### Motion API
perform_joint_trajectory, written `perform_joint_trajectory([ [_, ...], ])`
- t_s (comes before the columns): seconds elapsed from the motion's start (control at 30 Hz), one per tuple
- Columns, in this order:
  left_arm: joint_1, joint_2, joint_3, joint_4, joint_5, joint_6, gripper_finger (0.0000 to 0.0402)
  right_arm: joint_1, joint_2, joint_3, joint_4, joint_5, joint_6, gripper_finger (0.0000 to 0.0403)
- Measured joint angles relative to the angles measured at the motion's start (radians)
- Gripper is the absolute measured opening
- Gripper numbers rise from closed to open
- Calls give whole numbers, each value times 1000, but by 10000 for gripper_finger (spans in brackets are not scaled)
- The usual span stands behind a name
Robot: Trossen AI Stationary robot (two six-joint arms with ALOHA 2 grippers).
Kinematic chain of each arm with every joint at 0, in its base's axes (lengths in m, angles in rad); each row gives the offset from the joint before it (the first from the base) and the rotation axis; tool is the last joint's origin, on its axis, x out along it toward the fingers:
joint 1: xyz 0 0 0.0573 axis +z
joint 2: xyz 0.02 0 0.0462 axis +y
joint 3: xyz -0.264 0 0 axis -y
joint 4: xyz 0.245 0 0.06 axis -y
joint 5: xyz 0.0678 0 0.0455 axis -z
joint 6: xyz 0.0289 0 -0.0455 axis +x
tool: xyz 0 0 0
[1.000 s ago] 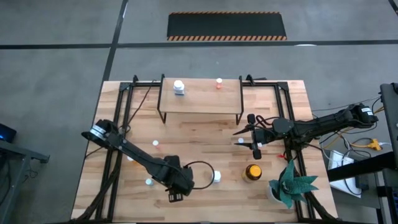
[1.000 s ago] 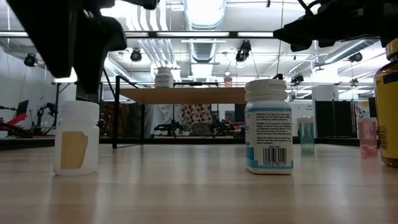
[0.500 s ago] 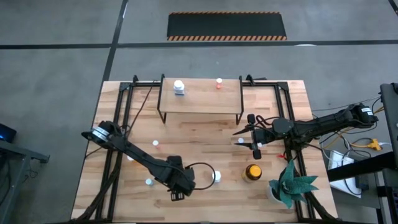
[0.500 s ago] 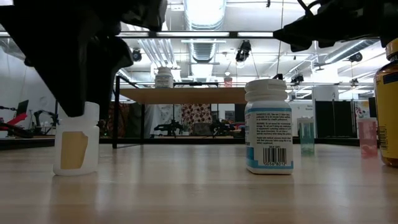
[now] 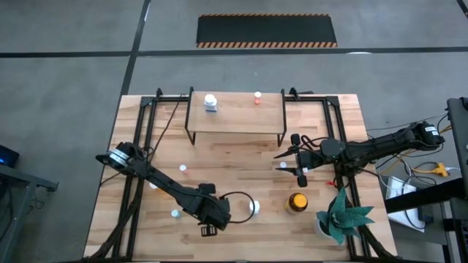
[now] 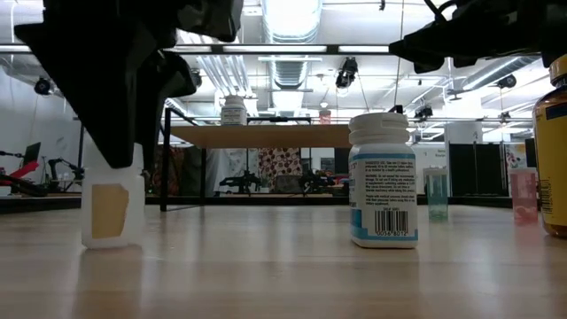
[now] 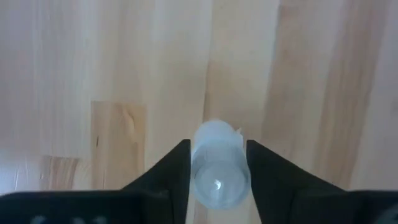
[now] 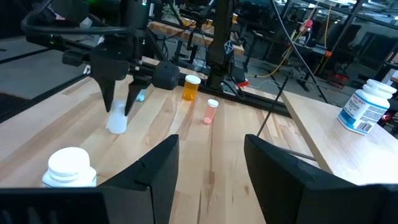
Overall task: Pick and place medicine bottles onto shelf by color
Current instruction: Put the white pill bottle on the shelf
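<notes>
Translucent white plastic forms the small vial (image 7: 217, 172) that stands upright on the tabletop (image 5: 241, 164) near its front edge, left of centre, with the left gripper (image 7: 217, 163) lowered straight over it. In the left wrist view its two dark fingers (image 7: 168, 169) flank the vial's round cap on both sides, close against it, though whether they press it cannot be told; the low view shows the vial (image 6: 112, 202) sitting on the wood under the dark gripper. Just to the right of it stands a white bottle with a blue-banded label (image 6: 383, 180), and an amber bottle with a yellow lid (image 5: 297, 201) stands further right, beside the green spiky plant (image 5: 343, 216). Several tiny vials lie scattered on the left part of the table, among them a white-capped one (image 5: 174, 214) with a pinkish body (image 5: 183, 169); an orange vial (image 8: 190, 87) and a pink one (image 8: 210, 112) show in the right wrist view. The light-wood shelf (image 5: 234, 114) stands at the back of the table on black legs, carrying a white bottle (image 5: 210, 102) near its left end and a small white-capped red vial (image 5: 257, 96) near its right. The right gripper (image 5: 291, 160) hangs above the table right of centre, in front of the shelf, its fingers spread apart and empty.
</notes>
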State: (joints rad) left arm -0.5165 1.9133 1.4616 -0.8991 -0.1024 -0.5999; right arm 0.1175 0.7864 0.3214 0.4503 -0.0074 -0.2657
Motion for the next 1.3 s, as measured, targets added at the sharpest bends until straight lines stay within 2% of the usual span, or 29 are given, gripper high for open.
perform_joint_trajectory([
  [0.33,30,0,86,-67,74,16,107,0,0,0,-1,0,1,173],
  [0.5,71,0,193,-173,101,65,107,0,0,0,-2,1,3,173],
  [0.67,135,0,323,-293,100,187,107,0,-1,0,-3,1,0,173],
  [1.03,385,0,568,-479,70,496,107,0,-11,0,-8,7,-7,173],
  [1.3,598,-1,635,-503,40,690,107,0,-18,0,-28,9,-7,173],
])
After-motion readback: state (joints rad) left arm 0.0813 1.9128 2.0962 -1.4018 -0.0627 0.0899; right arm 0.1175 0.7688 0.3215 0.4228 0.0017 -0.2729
